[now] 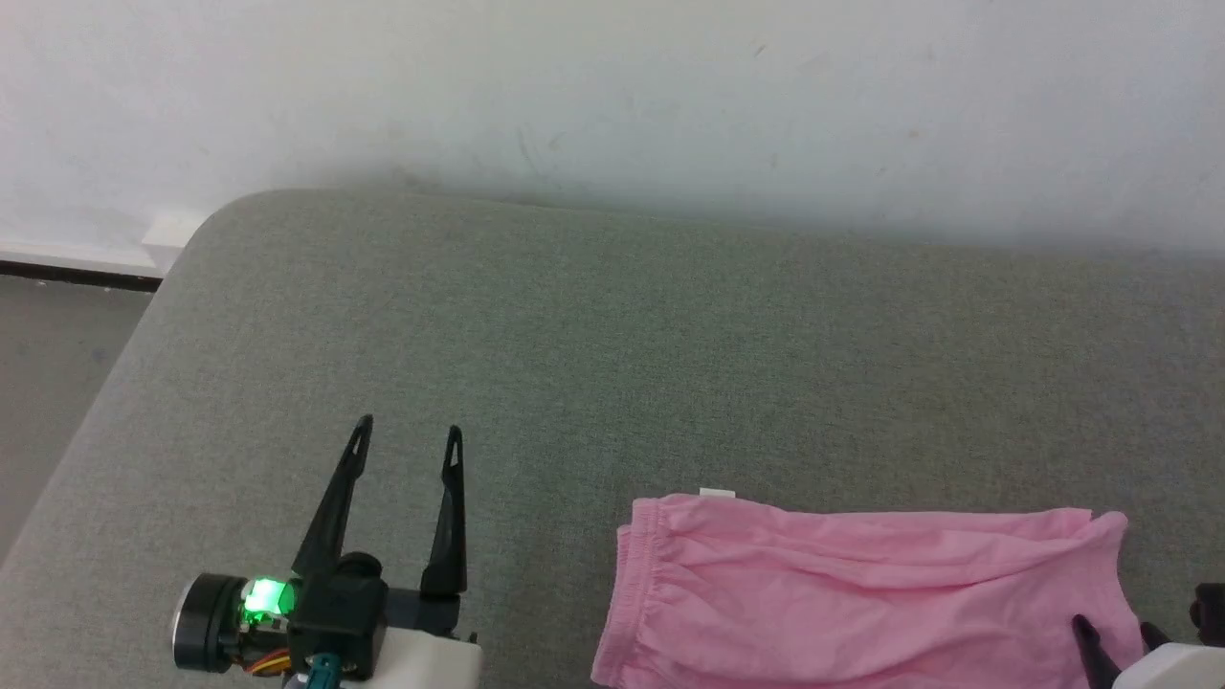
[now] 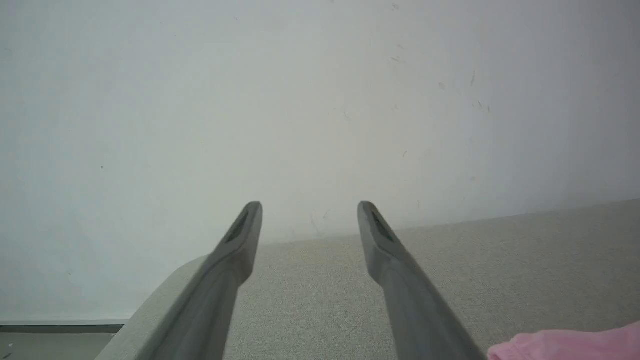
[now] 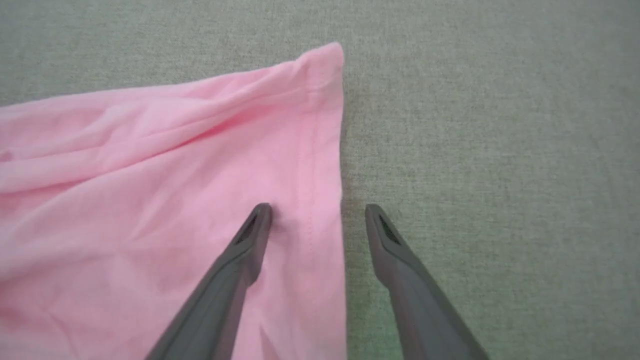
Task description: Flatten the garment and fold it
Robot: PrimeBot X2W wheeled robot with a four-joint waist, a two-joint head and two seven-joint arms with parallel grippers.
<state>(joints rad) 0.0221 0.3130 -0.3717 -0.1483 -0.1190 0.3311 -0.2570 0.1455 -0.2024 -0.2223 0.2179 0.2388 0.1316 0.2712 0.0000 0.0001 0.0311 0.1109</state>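
Observation:
The garment (image 1: 861, 593), light pink shorts, lies spread on the grey-green cushion at the lower right, gathered waistband to the left with a small white label (image 1: 717, 493) at its far edge. My left gripper (image 1: 407, 435) stands open over bare cushion well left of the waistband; in the left wrist view (image 2: 310, 210) a pink corner (image 2: 570, 345) peeks in at lower right. My right gripper (image 3: 317, 212) is open above the garment's right hem (image 3: 320, 150), one finger over pink cloth, the other over cushion. Its fingertips (image 1: 1086, 632) show at the lower right of the head view.
The cushion (image 1: 574, 364) is a wide flat surface with a rounded far-left corner. A pale wall (image 1: 612, 96) rises right behind it. Floor (image 1: 57, 335) lies beyond the left edge.

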